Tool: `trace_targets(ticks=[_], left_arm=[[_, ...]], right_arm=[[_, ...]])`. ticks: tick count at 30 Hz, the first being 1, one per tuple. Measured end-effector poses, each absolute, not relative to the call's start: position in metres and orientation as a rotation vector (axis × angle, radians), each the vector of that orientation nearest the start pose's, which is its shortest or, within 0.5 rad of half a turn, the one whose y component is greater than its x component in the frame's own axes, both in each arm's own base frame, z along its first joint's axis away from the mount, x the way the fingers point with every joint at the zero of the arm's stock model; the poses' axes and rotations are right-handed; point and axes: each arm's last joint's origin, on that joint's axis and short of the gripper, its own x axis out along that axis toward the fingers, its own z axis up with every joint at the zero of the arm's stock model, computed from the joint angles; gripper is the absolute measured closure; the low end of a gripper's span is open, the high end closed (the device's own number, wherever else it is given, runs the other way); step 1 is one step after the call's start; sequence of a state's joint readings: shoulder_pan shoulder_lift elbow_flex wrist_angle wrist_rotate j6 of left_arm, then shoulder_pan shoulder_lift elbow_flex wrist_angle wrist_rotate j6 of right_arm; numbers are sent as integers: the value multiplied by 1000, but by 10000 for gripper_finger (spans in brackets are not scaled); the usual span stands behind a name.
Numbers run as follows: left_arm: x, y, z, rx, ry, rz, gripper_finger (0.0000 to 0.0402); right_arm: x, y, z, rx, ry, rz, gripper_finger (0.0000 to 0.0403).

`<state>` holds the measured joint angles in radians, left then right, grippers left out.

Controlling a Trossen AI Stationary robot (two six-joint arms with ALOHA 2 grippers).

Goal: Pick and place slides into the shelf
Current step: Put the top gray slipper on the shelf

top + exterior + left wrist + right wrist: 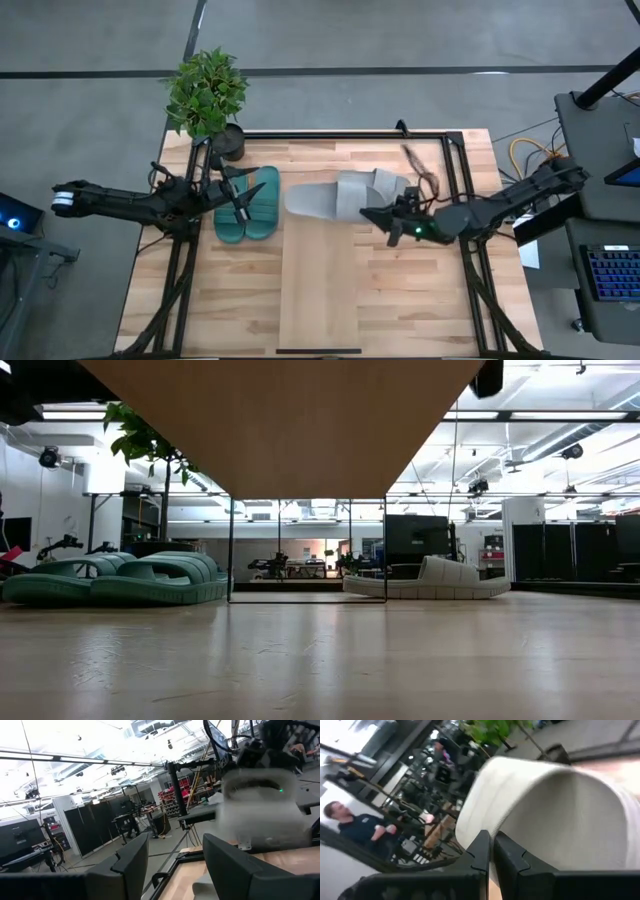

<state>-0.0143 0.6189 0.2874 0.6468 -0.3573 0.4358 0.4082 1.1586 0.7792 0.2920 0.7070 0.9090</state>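
The teal slides (248, 208) (120, 580) lie side by side on their soles on the table's left part. My left gripper (243, 195) (175, 865) hovers open above them, with nothing between its fingers. One light grey slide lies on the table beyond the far end of the shelf (320, 290). The shelf is a long pale panel whose underside (280, 420) shows raised above the table. My right gripper (372, 213) (491, 850) is shut, level, holding another grey slide in the air. My right gripper's shut fingertips (485, 842) stand level at this slide's arched strap (555, 815), coming from the table's right. They hold the slide up off the table.
A potted plant (208, 95) stands at the table's far left corner. Black frame rails (455, 200) run along the table's sides and far edge. A brown cable bundle (425, 180) lies by the grey slides. A person (360, 827) shows in the room beyond.
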Motion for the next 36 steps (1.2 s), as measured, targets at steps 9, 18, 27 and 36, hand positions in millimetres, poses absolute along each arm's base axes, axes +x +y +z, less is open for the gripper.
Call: trace_targets(ticks=[9, 18, 27, 36], left_arm=[[146, 8, 263, 440, -218, 411, 228], [145, 8, 265, 438, -230, 414, 228], [145, 8, 264, 440, -228, 414, 228], [145, 8, 264, 438, -226, 412, 228]], right_arm=[[260, 99, 279, 998, -51, -301, 394], [265, 105, 264, 1086, 5, -309, 394], [256, 101, 251, 1108, 81, -337, 394], [238, 83, 236, 1132, 81, -378, 394]])
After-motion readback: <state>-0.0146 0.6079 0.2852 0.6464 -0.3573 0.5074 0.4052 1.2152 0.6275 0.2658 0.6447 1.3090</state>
